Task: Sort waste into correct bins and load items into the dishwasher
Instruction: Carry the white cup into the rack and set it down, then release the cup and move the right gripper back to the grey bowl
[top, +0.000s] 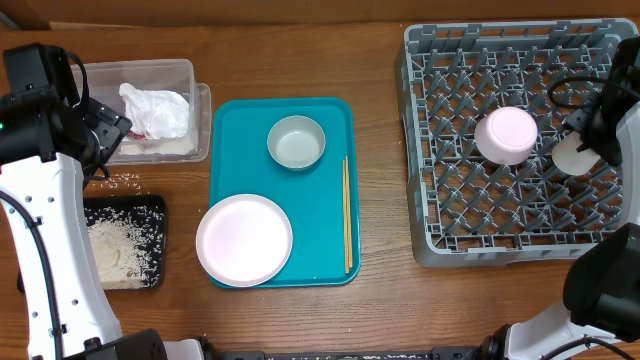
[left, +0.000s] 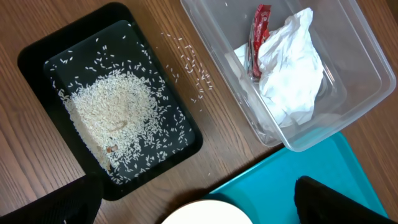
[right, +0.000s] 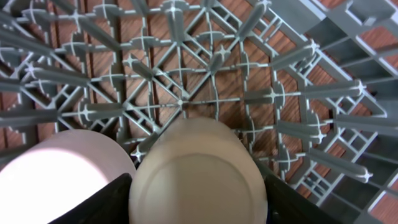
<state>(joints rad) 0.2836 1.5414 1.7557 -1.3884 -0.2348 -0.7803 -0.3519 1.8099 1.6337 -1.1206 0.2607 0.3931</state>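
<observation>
My right gripper hangs over the grey dishwasher rack, one finger close against each side of an upside-down white cup that rests on the pegs. Whether the fingers still press on it is unclear. A larger pinkish-white dish lies upside down beside it. My left gripper is open and empty above the table between the black tray of rice and the clear tub, which holds the napkin and the red wrapper. The white plate, grey bowl and chopsticks lie on the teal tray.
Loose rice grains are scattered on the wood between the tub and the black tray. A dark cable loops over the rack's right side near my right arm. A cardboard edge runs along the table's far side.
</observation>
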